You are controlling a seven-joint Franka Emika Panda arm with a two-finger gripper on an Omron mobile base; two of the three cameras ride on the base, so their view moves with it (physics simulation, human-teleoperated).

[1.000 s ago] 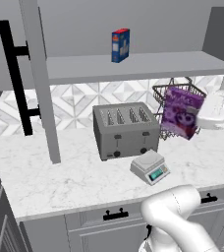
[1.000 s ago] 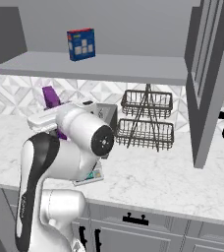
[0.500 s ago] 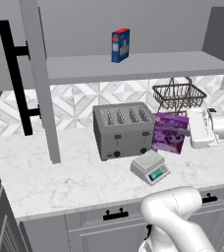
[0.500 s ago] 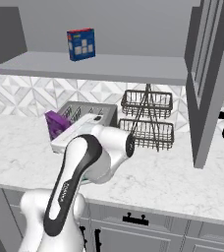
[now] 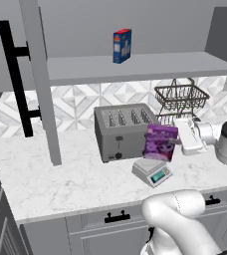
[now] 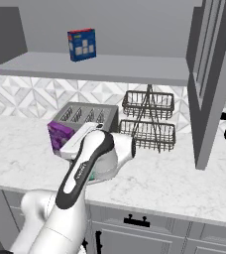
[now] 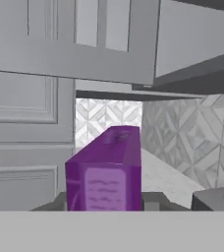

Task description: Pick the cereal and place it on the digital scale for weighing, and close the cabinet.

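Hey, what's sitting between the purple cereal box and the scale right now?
Nothing. In the left base view the cereal box, shut in the gripper, hangs just above the scale with bare air between them.

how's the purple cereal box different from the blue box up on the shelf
The cereal box is purple with a lighter printed front; the blue box has a red top.
The cereal box is held in the shut tool just above the digital scale; the blue box stands free on the cabinet shelf.
The cereal box looks tilted; the blue box stands upright.
Both are thin rectangular cartons.
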